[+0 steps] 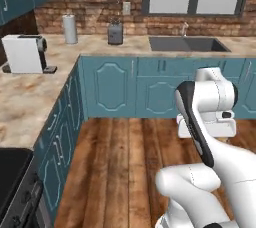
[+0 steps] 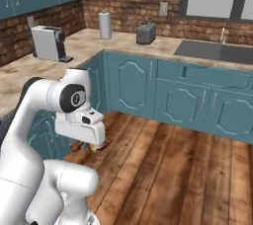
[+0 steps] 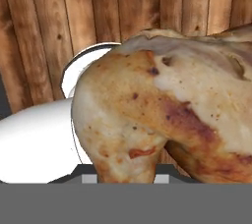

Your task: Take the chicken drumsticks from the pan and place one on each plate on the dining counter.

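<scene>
Left base view: I see my arm folded low over the wooden floor, wall counter [image 1: 30, 92] off to its left.

Right base view: a brown bit of drumstick [image 2: 94, 146] peeks out just beneath my gripper [image 2: 91, 142].

Hand view: my jaws are clamped on the drumstick, which lies crosswise right in front of them, above bare floorboards. I judge the plates are yet to be reached.

Matt browned drumstick [image 3: 162, 105] with blistered skin, plank wood floor [image 1: 120, 162], mottled marble counter [image 1: 25, 97], rough brick wall [image 1: 95, 17]
</scene>
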Motion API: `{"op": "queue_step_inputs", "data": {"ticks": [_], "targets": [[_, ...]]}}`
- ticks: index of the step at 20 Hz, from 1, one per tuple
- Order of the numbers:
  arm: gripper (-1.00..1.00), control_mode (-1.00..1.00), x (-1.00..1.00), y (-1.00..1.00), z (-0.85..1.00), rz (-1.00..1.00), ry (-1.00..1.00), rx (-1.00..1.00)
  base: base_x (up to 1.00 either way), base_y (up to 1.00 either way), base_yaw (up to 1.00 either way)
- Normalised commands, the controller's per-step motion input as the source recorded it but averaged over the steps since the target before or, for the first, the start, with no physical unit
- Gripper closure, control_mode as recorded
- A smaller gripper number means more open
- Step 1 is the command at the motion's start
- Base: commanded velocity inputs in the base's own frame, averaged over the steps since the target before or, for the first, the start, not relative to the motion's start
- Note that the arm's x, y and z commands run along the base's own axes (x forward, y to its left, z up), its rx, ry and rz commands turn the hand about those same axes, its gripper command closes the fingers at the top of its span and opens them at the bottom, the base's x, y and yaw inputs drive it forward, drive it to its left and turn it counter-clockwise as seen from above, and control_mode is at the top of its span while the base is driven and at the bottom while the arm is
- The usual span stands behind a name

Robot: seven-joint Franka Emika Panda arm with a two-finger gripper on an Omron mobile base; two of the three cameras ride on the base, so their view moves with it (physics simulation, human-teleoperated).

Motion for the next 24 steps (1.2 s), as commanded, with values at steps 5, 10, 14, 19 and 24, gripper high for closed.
{"op": "queue_step_inputs", "data": {"ticks": [5,10,14,19,24], "targets": [[1.00,1.00,0.00,0.00,0.00,0.00,0.00,0.00,0.04,0.00,-0.71],[1.00,1.00,0.00,0.00,0.00,0.00,0.00,0.00,0.68,0.03,-0.61],[1.00,1.00,0.00,0.00,0.00,0.00,0.00,0.00,0.83,-0.02,-0.61],[1.00,1.00,0.00,0.00,0.00,0.00,0.00,0.00,0.53,-0.50,-0.53],[1.00,1.00,0.00,0.00,0.00,0.00,0.00,0.00,0.07,-0.91,-0.43]]}}
